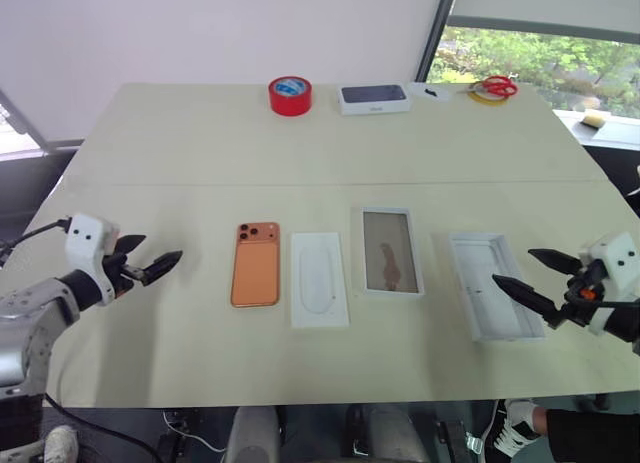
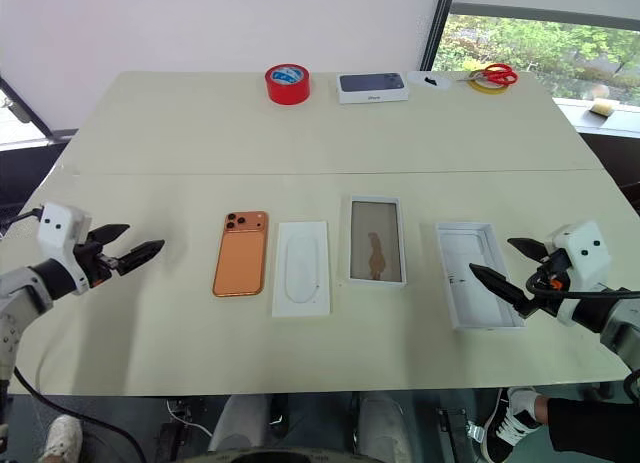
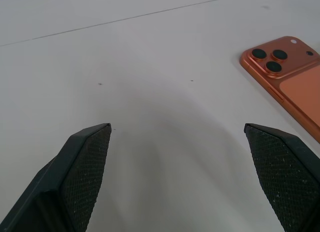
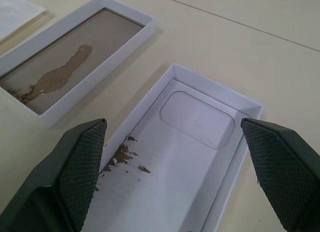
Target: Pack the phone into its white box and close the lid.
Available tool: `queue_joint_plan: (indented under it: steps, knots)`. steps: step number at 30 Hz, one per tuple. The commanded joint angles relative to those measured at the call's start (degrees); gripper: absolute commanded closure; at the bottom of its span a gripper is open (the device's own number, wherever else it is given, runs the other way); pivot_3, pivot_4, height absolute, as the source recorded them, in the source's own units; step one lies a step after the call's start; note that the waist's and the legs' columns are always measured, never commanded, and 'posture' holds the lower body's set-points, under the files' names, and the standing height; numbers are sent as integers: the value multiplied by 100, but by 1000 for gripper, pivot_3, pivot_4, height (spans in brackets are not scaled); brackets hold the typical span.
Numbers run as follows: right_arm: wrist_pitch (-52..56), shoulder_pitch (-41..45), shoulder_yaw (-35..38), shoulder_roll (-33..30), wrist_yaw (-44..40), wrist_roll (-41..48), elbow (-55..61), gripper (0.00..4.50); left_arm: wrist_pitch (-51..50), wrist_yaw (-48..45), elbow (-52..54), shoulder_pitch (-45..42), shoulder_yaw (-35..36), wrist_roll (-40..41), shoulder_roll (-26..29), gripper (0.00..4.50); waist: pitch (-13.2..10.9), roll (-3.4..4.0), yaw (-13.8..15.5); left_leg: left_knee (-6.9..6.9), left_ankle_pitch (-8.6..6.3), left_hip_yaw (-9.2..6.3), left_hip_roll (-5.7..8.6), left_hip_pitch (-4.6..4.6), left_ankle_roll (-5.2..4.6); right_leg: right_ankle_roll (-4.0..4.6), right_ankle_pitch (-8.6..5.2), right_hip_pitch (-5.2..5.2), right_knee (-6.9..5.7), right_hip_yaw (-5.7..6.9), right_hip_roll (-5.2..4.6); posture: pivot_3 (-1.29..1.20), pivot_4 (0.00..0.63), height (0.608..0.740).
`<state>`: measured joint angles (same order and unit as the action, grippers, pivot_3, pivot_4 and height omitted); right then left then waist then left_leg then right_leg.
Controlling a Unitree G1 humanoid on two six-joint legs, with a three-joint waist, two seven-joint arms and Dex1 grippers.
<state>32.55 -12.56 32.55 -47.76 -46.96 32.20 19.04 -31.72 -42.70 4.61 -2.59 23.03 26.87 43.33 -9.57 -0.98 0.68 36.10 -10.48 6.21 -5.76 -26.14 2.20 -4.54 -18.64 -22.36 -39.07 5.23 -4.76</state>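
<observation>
Row across table in front of me, left to right: phone, flat card, box, lid. Far edge: tape roll, second box, scissors. My left gripper left of phone, right gripper over lid's right side.

I read this as an office or lab room: a broad cream-topped table set against a plain white wall, a large window onto green trees (daylight outside), plus a red tape roll and red-handled scissors.
</observation>
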Motion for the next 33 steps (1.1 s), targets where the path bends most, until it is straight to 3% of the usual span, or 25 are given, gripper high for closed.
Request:
queue_joint_plan:
  steps: [1, 10, 19, 24, 30, 33]
  knots:
    - [-10, 1, 266, -20, 28, 73, 215, 0, 78, 5, 118, -60, 12, 15, 13, 38, 0, 0, 1, 0, 0, 0, 0, 0, 0, 0, 0, 0, 0, 0, 0, 0, 150, 730]
    - [65, 38, 209, -43, 73, 136, 356, 0, -42, 41, 444, -144, -196, 142, -153, 38, 0, 0, 1, 0, 0, 0, 0, 0, 0, 0, 0, 0, 0, 0, 0, 0, 150, 730]
    - [96, 872, -259, 93, 584, 66, 467, 0, -607, 493, 1424, -661, -1240, 412, -1079, 38, 1, 0, 5, 5, 1, -4, 1, 1, 0, -1, 1, 7, -1, 0, 3, 0, 150, 730]
    - [294, 1620, -1229, 210, 1038, -130, 868, 0, -1658, 906, 1989, -1161, -1808, 1021, -1640, 38, 1, 0, -15, 9, 2, -2, 1, 2, -1, -2, 1, 5, -9, -3, 4, 0, 150, 730]
    - [384, 1612, -1485, 109, 980, -124, 1198, 0, -2720, 1863, 2180, -1563, -1711, 1489, -2206, 38, 0, -2, 10, 9, 2, -6, 4, -1, -1, -4, 0, 7, -5, -4, 4, 0, 150, 730]
    - [414, 1586, -1714, 25, 946, -261, 1327, 0, -3232, 2245, 2218, -1724, -1842, 1376, -2153, 38, 0, -1, 3, 10, 2, -9, 3, 1, -1, -4, 0, 8, -7, -3, 5, 0, 150, 730]
